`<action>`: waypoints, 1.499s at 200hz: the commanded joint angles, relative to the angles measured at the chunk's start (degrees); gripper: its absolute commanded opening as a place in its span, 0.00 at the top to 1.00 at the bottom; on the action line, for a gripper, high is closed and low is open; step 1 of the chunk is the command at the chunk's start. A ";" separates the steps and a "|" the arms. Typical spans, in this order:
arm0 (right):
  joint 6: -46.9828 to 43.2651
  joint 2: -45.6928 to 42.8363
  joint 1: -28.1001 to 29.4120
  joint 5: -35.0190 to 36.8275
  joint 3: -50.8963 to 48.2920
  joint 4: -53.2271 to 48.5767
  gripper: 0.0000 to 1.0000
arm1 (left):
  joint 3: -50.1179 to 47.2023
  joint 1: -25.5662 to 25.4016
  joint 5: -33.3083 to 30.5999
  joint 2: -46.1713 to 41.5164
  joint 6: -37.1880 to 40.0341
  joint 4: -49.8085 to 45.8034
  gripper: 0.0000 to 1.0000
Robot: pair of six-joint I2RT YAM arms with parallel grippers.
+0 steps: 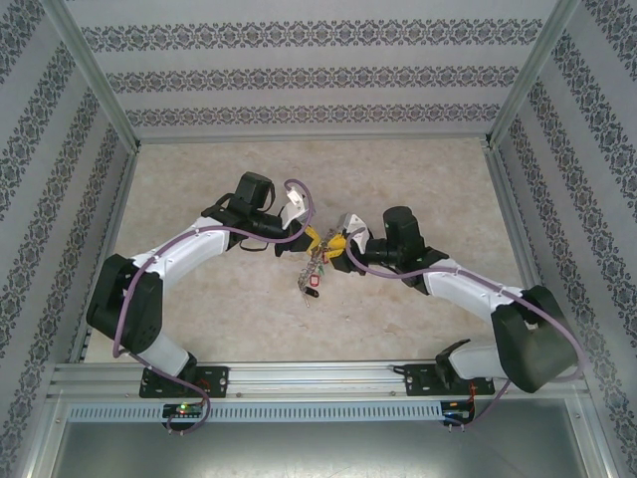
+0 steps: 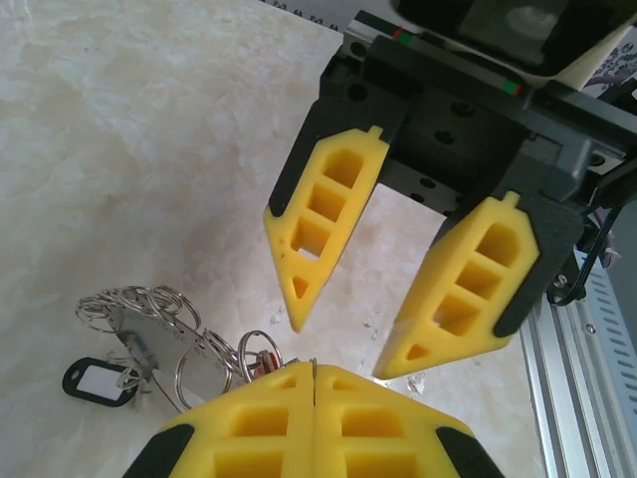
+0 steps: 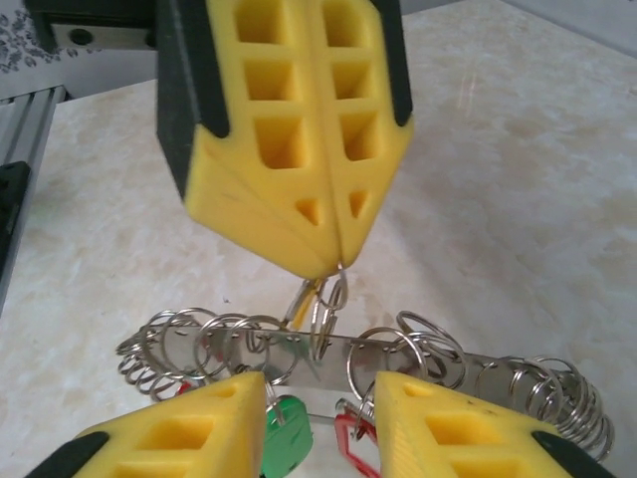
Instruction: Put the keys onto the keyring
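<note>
Closest to the right wrist lens is the right gripper [image 3: 318,388], and I see its yellow fingers [image 3: 189,438] standing partly apart with nothing clamped between them. Just beyond their tips hangs the bunch of keys [image 3: 328,349], strung with many small silver rings; a green tag [image 3: 287,423] and a red tag [image 3: 348,438] show in the gap between those fingers. Above the bunch, the left gripper [image 3: 333,264] points down with its jaws pressed fully together, pinching a thin metal ring [image 3: 323,299] at the top of the bunch (I cannot tell whether that is the keyring itself or one of the small tag rings). From the left wrist I see a black tag [image 2: 100,381] at the far end of the bunch, over the pale marbled table [image 2: 149,149]. From overhead, both grippers meet tip to tip mid-table, with the keys dangling just beneath them.
</note>
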 commanded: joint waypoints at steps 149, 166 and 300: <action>1.38 3.22 4.11 3.40 3.14 1.71 1.00 | -2.02 0.72 2.26 0.56 -0.77 3.65 1.00; 2.51 2.02 4.85 6.45 4.55 -1.51 1.00 | -2.13 0.71 1.98 0.69 -0.65 3.56 1.00; 17.81 6.37 11.62 24.79 16.23 -10.71 1.00 | -4.06 0.55 -1.52 1.01 -0.44 3.42 1.00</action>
